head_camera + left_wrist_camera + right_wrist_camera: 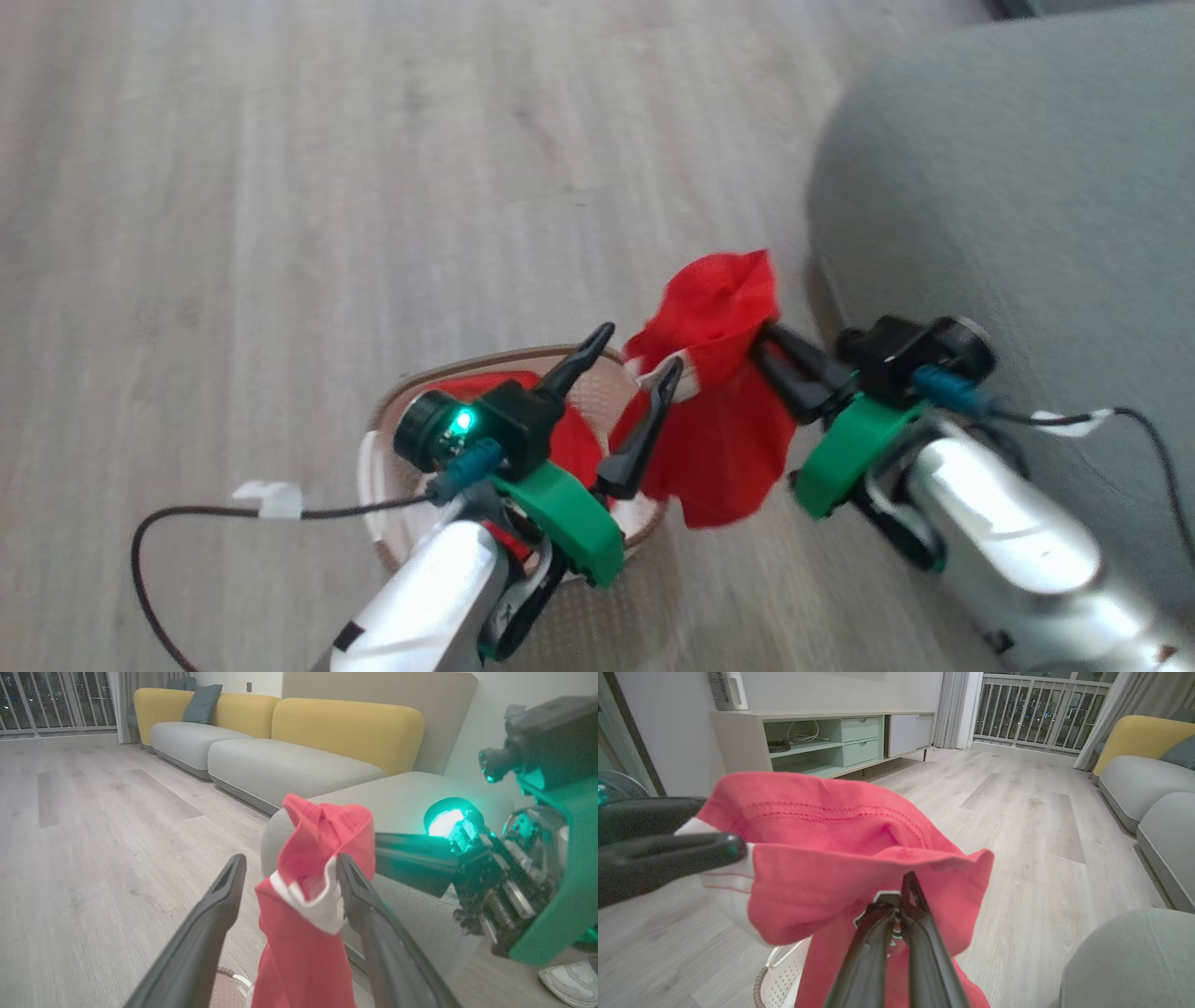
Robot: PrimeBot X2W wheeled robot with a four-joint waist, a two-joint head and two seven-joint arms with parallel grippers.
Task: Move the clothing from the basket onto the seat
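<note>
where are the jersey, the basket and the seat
jersey point(719, 448), head view, hanging red panel
basket point(401, 385), head view, brown braided rim
seat point(1008, 187), head view, grey top surface

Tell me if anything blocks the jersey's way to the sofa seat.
Nothing visible does. The right gripper is shut on the jersey, which hangs beside the seat. The open left gripper is on the jersey's other side.
</note>
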